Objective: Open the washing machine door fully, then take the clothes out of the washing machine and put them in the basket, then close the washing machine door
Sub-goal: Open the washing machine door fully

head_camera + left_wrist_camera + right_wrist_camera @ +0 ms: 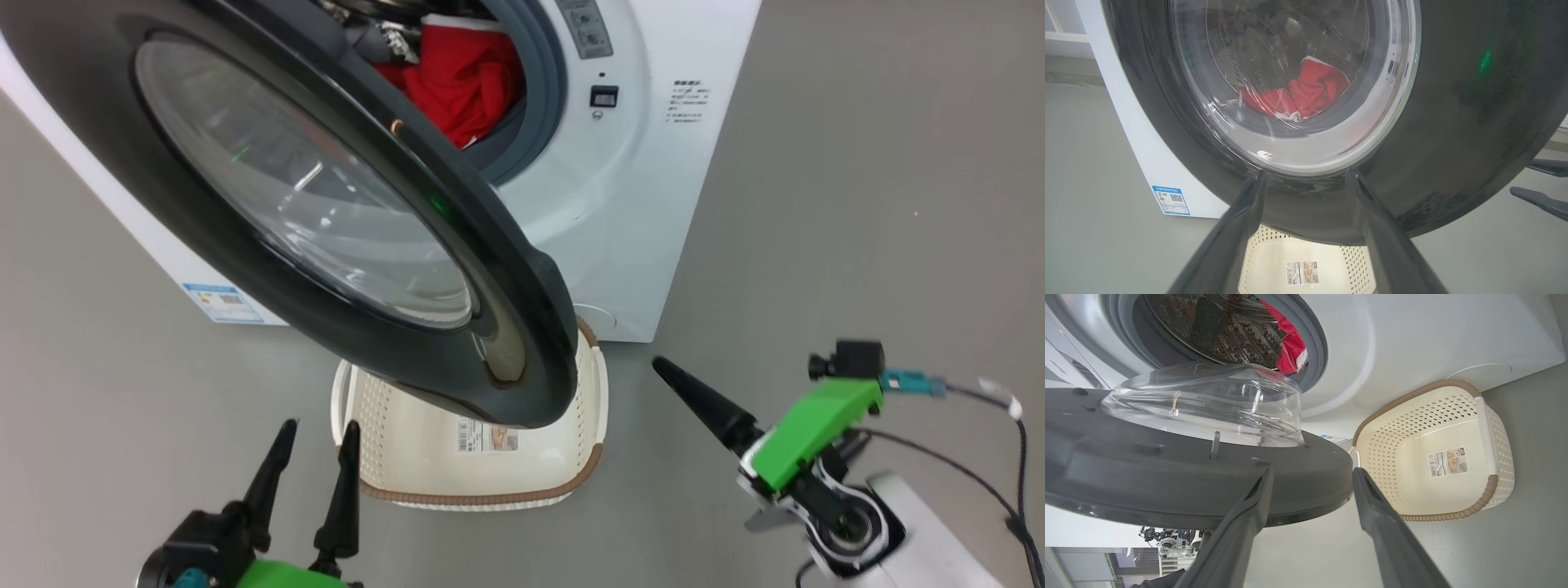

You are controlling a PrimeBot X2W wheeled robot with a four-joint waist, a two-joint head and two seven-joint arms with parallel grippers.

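Note:
The washing machine door (343, 310), black-rimmed with a bulging glass window, stands partly swung out from the white washing machine (653, 204). Red clothes (465, 82) lie in the drum and show through the glass as clothes (1310, 94). The cream basket (457, 465) sits on the floor under the door's lower edge. My left gripper (321, 425) is open and empty, just before the basket's near rim and below the door. My right gripper (661, 366) is turned on its side, a little right of the door's edge and apart from it. The right gripper (1312, 470) stands open and empty.
Grey floor (857, 204) spreads to the right of the machine and around the basket. A blue sticker (222, 302) marks the machine's lower left corner. Cables (980, 457) trail off my right wrist. Other equipment (1167, 543) stands far behind the door.

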